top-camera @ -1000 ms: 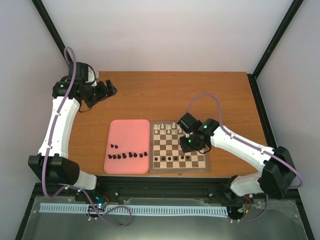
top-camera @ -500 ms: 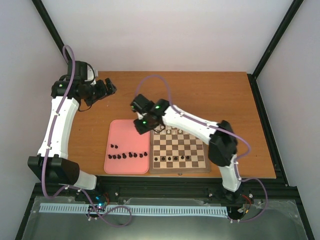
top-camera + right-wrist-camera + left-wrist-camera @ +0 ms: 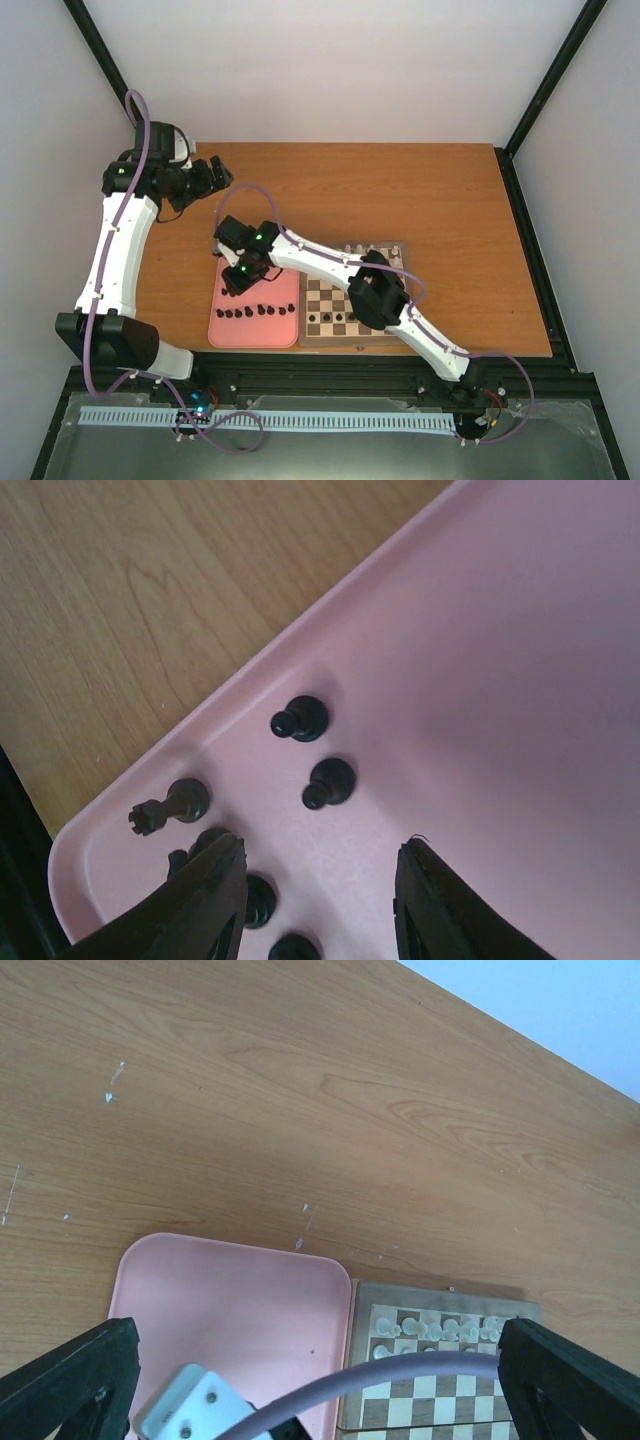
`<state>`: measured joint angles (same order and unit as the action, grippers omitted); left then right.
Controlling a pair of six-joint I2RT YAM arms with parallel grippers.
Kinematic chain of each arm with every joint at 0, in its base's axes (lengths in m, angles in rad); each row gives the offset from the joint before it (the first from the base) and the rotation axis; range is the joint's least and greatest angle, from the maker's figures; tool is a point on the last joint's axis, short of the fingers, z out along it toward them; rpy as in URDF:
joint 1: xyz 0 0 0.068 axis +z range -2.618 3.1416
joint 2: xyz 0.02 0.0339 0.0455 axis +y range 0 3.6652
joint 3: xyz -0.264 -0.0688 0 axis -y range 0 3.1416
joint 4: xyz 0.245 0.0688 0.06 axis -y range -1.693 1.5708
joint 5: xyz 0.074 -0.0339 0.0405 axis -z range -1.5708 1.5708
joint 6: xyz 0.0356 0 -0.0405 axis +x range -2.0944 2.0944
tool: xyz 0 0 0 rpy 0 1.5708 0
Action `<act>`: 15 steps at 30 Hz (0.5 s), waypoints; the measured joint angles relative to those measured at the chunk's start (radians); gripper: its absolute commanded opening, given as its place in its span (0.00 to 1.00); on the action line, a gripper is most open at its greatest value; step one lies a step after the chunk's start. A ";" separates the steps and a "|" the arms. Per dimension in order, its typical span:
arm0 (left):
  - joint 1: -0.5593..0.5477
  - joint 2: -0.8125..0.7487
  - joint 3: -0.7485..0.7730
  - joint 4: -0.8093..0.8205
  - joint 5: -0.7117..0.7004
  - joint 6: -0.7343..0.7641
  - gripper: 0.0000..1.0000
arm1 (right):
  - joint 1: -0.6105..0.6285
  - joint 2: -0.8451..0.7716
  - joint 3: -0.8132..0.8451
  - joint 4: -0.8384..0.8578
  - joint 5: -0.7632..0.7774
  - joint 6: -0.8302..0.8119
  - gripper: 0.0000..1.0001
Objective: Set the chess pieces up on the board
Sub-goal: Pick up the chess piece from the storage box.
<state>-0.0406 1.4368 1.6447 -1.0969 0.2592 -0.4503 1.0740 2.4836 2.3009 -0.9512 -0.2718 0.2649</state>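
Observation:
The pink tray (image 3: 270, 330) holds a row of several black chess pieces (image 3: 250, 312). A few more black pieces (image 3: 338, 318) stand on the second row from the front of the wooden board (image 3: 330, 295). My right gripper (image 3: 236, 280) hangs over the tray's left part. In the right wrist view it is open and empty (image 3: 320, 880), above bare pink tray (image 3: 480, 680), with two black pawns (image 3: 328, 782) just ahead and others beside the left finger (image 3: 215, 905). My left gripper (image 3: 215, 178) is open and empty at the far left back, away from both.
White pieces (image 3: 372, 252) stand on the board's back rows. They also show in the left wrist view (image 3: 430, 1325), with the tray (image 3: 230, 1300) and the right arm's cable (image 3: 400, 1372). Bare wooden table (image 3: 440, 200) lies behind and right of the board.
My right arm has swung left from over the board to over the pink tray's left part. The left arm has stayed in place.

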 measured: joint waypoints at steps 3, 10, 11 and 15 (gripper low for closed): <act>0.000 0.000 0.000 0.000 0.002 0.000 1.00 | 0.009 0.044 0.039 -0.010 -0.027 -0.015 0.42; 0.000 0.000 0.000 0.000 0.003 0.000 1.00 | 0.013 0.077 0.070 -0.023 -0.059 -0.030 0.42; 0.000 0.000 0.000 0.000 0.003 0.000 1.00 | 0.013 0.082 0.076 -0.024 -0.061 -0.033 0.42; 0.000 0.000 0.000 0.000 0.003 0.000 1.00 | 0.013 0.101 0.095 -0.026 -0.063 -0.041 0.41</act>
<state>-0.0406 1.4368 1.6447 -1.0969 0.2623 -0.4500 1.0870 2.5847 2.3959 -0.9775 -0.3344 0.2237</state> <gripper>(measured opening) 0.997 0.412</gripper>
